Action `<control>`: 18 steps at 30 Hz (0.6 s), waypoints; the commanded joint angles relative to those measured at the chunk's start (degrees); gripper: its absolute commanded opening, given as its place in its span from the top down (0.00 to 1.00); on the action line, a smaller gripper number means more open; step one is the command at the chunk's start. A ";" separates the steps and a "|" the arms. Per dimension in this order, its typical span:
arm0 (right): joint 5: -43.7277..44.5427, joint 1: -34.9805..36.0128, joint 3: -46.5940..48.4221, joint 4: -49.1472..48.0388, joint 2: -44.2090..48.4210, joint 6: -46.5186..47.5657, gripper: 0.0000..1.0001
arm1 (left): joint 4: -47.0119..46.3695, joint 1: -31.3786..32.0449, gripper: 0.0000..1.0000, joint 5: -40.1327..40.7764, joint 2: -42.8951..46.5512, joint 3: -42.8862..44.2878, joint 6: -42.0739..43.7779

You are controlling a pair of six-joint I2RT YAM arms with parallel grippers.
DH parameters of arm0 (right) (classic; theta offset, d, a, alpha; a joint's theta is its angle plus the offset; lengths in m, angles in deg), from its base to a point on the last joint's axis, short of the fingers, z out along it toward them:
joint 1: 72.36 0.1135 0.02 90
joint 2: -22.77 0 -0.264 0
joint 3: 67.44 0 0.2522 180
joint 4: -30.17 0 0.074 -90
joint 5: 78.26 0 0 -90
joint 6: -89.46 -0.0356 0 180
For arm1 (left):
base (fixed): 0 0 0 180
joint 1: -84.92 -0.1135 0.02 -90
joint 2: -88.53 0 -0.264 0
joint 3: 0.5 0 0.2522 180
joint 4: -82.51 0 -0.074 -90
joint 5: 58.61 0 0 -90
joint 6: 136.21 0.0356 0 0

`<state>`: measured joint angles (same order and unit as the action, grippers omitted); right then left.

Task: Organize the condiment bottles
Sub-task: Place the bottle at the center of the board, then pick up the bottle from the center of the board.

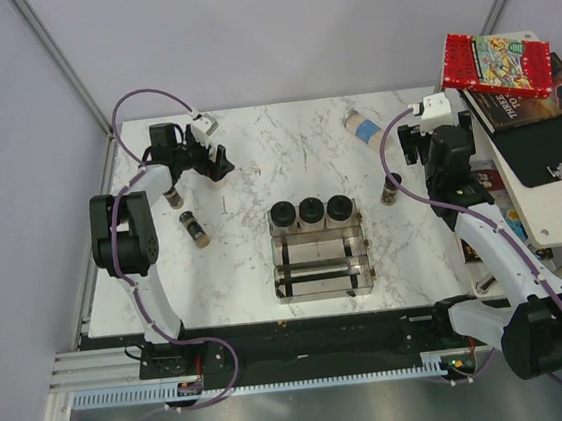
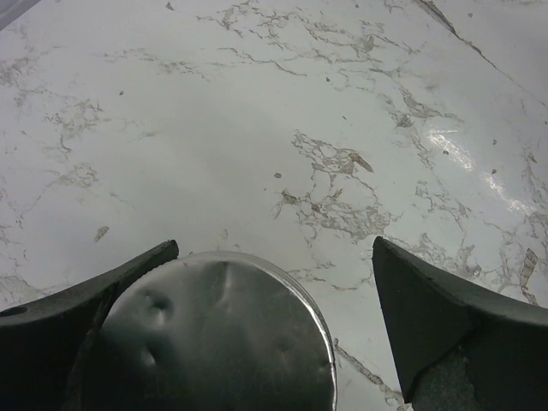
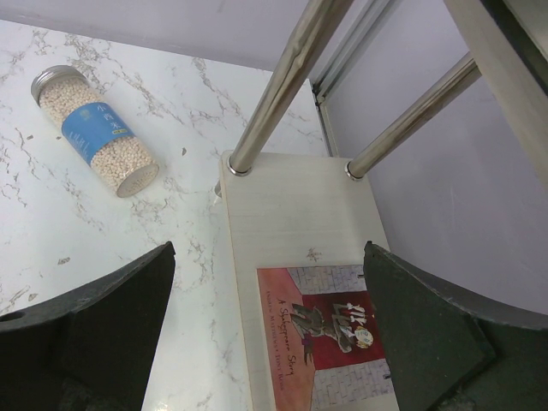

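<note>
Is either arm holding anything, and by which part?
Nothing. The left gripper stands open around a silver bottle cap, not clamping it; the right gripper is empty.

Three black-lidded jars (image 1: 311, 210) upright in row, far compartment of rack (image 1: 326, 291). Beige blue-labelled bottle (image 1: 363, 126) lying on table (image 1: 286, 160), far right. Brown spice bottle (image 1: 196, 229) lying left; second spice bottle (image 1: 390, 189) upright right. Silver-capped bottle (image 2: 214, 342) upright, cap dented

Three jars (image 1: 311, 211) fill the far compartment of the rack (image 1: 275, 269); a bottle (image 1: 361, 127) lies beyond
</note>
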<state>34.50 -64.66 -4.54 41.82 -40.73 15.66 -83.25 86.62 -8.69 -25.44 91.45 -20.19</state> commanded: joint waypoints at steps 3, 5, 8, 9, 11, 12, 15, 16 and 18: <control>-0.26 -0.23 0.86 -0.79 0.23 -0.65 0.02 | 6.02 -0.29 0.01 0.17 -0.28 4.86 4.99; -0.26 -0.06 0.86 -0.70 0.31 -0.65 0.02 | 9.18 -0.29 0.01 1.14 -0.46 6.88 5.97; -0.35 -0.23 0.86 -0.62 0.40 -0.65 0.02 | 13.75 -0.46 0.03 0.44 -0.55 9.25 8.60; -0.53 -0.23 0.86 -0.62 0.40 -0.65 0.02 | 14.64 -0.46 0.03 0.26 -0.46 9.61 9.65; -0.53 -0.23 0.95 -0.62 0.49 -0.65 0.02 | 15.87 -0.46 0.05 -0.18 0.15 10.14 10.45; -0.61 -0.23 0.95 -0.53 0.49 -0.65 0.02 | 16.92 -0.46 0.07 -0.35 0.33 10.22 11.32; -0.70 -0.23 0.95 -0.44 0.75 -0.74 0.02 | 19.20 -0.46 0.17 -0.35 0.59 10.75 12.56; -0.62 -0.32 0.95 -0.44 0.84 -0.65 0.02 | 19.83 -0.46 0.19 -0.35 0.51 11.10 12.91; -0.79 -0.41 1.04 -0.35 0.93 -0.74 0.02 | 21.84 -0.46 0.28 -0.01 0.16 11.72 13.96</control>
<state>34.43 -64.68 -4.54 41.84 -40.71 15.66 -66.95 86.49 -7.94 -25.53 100.17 -10.66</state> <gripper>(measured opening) 0.982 0.766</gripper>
